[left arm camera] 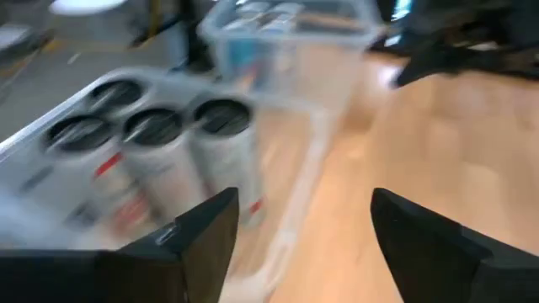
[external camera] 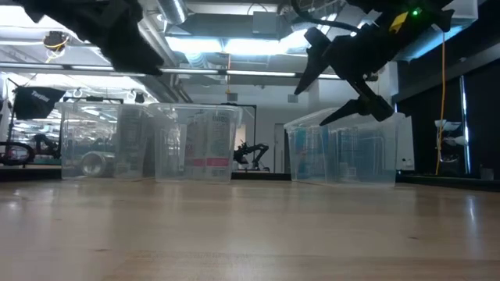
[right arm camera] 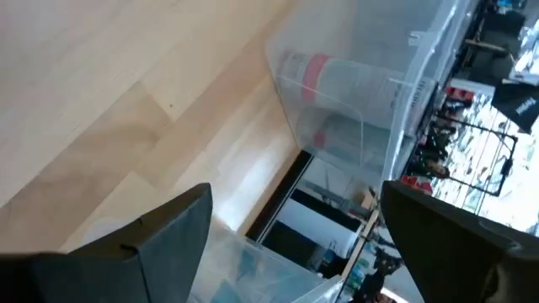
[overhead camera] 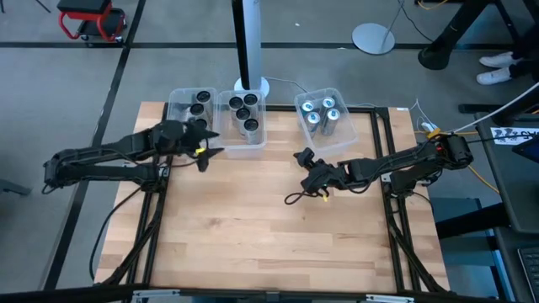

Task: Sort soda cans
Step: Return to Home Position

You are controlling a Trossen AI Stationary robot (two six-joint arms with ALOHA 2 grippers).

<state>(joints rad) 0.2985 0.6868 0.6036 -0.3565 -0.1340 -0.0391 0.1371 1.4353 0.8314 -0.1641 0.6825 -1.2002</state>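
Seemingly the sorting is done: the worktop (overhead camera: 253,219) shows no loose can. At its far edge, the middle bin (overhead camera: 240,145) has the left bin (overhead camera: 174,105) just beside it and the right bin (overhead camera: 341,139) farther off on its other side. The left gripper (overhead camera: 217,144) hovers at the middle bin's front corner and the right gripper (overhead camera: 301,168) well to its right, both with fingers spread and holding nothing. The soda cans (overhead camera: 242,114) stand upright inside all three bins, except one lying on its side in the left bin; only homing seems left.

Bright ceiling lights (external camera: 234,45) glare in the low view; the table (overhead camera: 269,227) lies evenly lit
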